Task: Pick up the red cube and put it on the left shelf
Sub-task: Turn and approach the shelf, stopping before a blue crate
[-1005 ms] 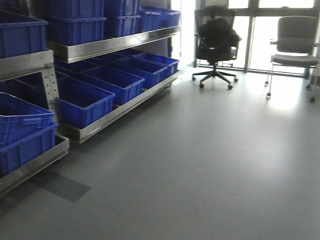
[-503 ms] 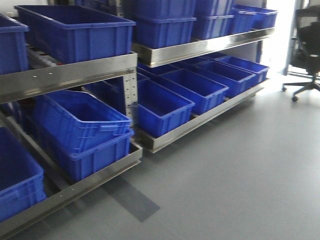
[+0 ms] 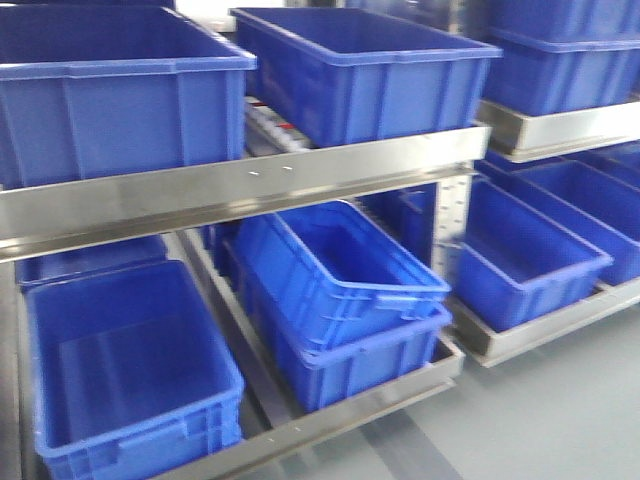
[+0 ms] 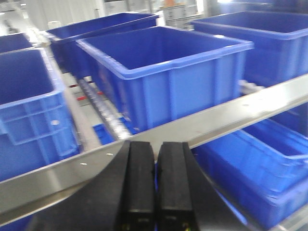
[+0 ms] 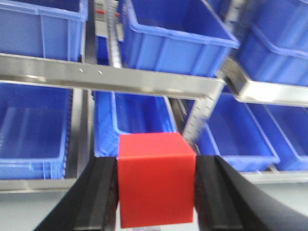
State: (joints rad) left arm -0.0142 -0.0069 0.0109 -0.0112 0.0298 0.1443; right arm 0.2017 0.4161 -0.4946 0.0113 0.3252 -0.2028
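My right gripper [image 5: 156, 166] is shut on the red cube [image 5: 155, 180], held in the air in front of the shelf. The left shelf [image 3: 250, 185] is a steel rack with a flat front rail; it also shows in the right wrist view [image 5: 110, 77] and the left wrist view [image 4: 231, 118]. Large blue crates fill it: two on the upper tier [image 3: 365, 65] and more on the lower tier [image 3: 340, 290]. My left gripper [image 4: 155, 149] is shut and empty, just in front of the rail. Neither gripper shows in the front view.
White roller tracks [image 4: 103, 108] run between the upper crates. A steel upright with holes [image 3: 452, 235] divides this bay from a second rack bay of blue crates [image 3: 530, 250] at the right. Grey floor [image 3: 560, 410] lies at the lower right.
The front view has swung left and closer to the rack: the chairs and windows are gone from view, and the crates and front rail now fill the frame.
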